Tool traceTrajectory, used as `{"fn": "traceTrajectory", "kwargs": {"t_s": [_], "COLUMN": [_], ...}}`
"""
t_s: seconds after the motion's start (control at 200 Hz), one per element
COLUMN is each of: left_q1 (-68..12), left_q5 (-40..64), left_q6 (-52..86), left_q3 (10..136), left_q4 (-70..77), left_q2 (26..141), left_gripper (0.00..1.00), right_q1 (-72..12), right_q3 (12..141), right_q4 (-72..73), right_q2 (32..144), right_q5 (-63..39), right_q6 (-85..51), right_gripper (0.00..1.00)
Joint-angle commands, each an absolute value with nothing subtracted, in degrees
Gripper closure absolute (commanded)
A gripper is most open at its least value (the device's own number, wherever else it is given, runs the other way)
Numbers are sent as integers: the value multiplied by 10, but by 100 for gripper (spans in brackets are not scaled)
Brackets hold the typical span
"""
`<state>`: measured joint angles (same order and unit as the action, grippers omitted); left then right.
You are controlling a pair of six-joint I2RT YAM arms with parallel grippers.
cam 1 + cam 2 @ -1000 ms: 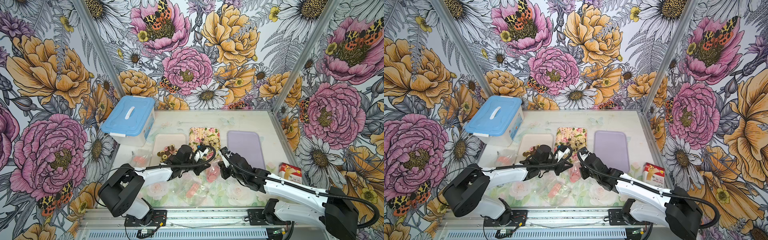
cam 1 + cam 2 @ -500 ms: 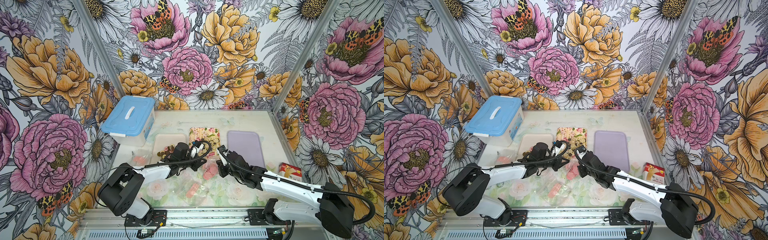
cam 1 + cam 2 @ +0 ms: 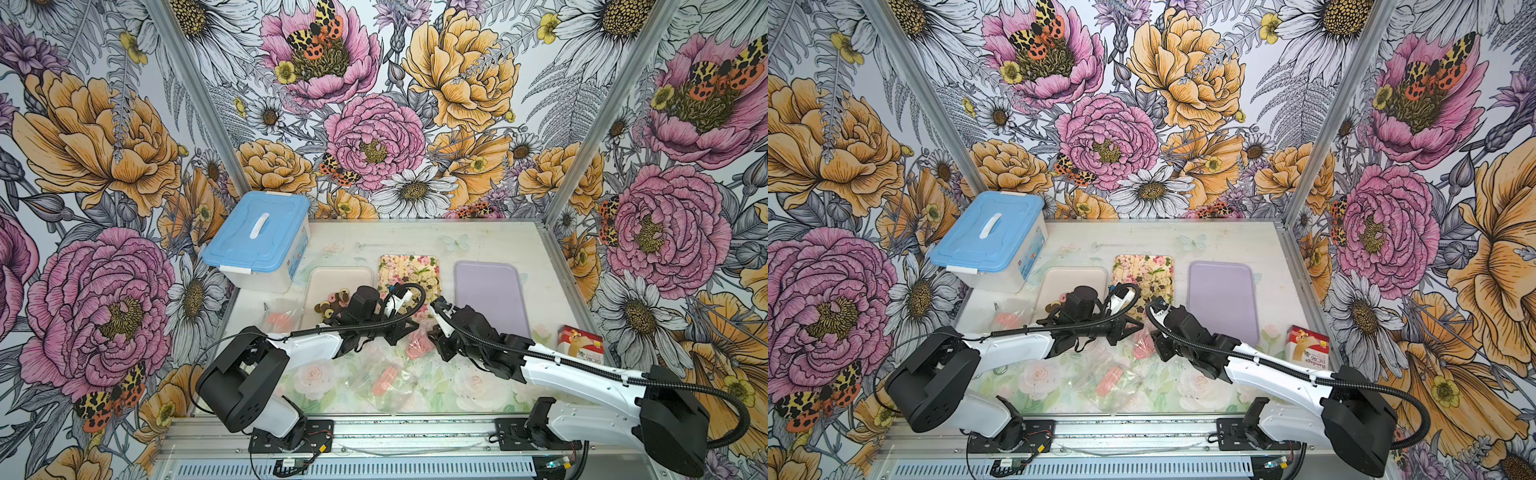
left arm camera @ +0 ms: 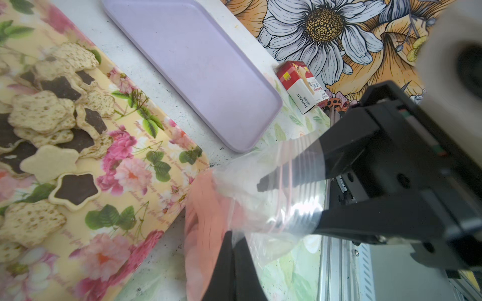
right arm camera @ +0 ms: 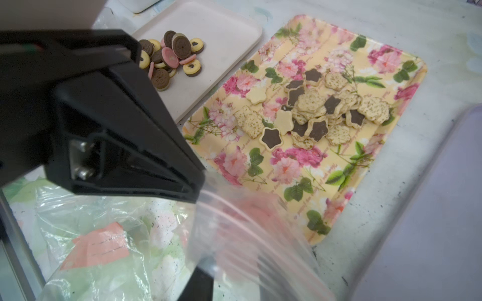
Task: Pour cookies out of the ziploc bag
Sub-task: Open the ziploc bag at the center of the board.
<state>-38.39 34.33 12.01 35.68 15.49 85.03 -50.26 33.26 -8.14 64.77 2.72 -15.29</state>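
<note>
Floral table, ziploc bag mouth toward right jaws, left jaws pinching it.

Both arms are showing white shells with black joints and black bases bolted to a metal rail. A black ribbed cable is looping along the left arm and the right arm. The fingers are looking matte black, with what may be two steel screws.

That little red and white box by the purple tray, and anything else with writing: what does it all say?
"HYNAUT": red and white box, on its white side.
"Bandage": same box, seen upside down in a top view.
Smaller print on the box: too small to read.
Script on the floral tray: too blurred to read.
Sticker on the blue-lidded storage box: too small to read.
</note>
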Motion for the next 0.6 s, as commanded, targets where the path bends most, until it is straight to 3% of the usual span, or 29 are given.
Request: {"fn": "traceTrajectory", "kwargs": {"t_s": [0.0,0.595], "left_q1": [-385,-423], "left_q5": [360,422], "left_q6": [111,86], "left_q3": [352,368], "left_q4": [179,182], "left_q2": [846,865], "left_gripper": [100,100], "right_q1": [-506,-506], "right_q3": [328,344], "right_q4": [-59,-42], "right_q2": [630,693], "right_q5": [19,43], "right_q6": [-149,-140], "right_gripper": [61,61]}}
